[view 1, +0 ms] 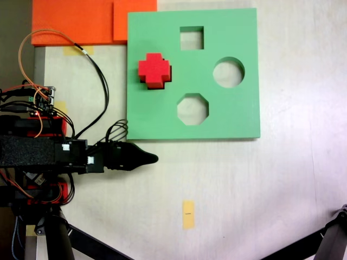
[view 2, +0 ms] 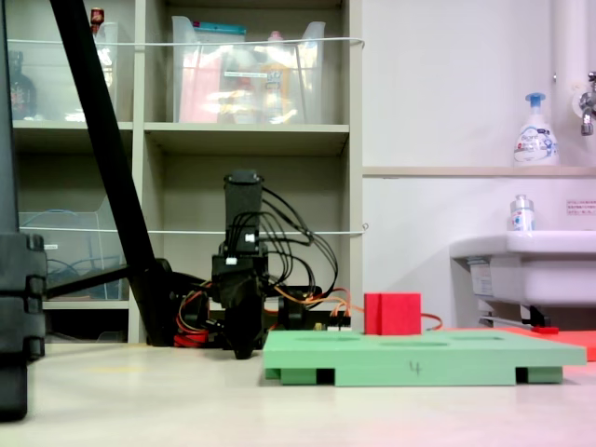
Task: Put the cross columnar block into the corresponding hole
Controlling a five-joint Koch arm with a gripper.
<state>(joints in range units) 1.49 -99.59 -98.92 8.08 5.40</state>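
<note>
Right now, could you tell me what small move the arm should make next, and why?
Probably swing the end effector up over the green board toward the red block. In the overhead fixed view the block stands on the board near its left edge, rising well above it in the side view, while the end effector sits off the board, holding nothing.

Landmark: foam board (view 1: 238, 108), flat on table (view 1: 244, 189).
- Cross columnar block (view 1: 154, 70): upright on board, at its left part in the top-down fixed view.
- 3 cutouts: right of block.
- Claw (view 1: 152, 158): just off the board's lower-left edge, apart.
</note>
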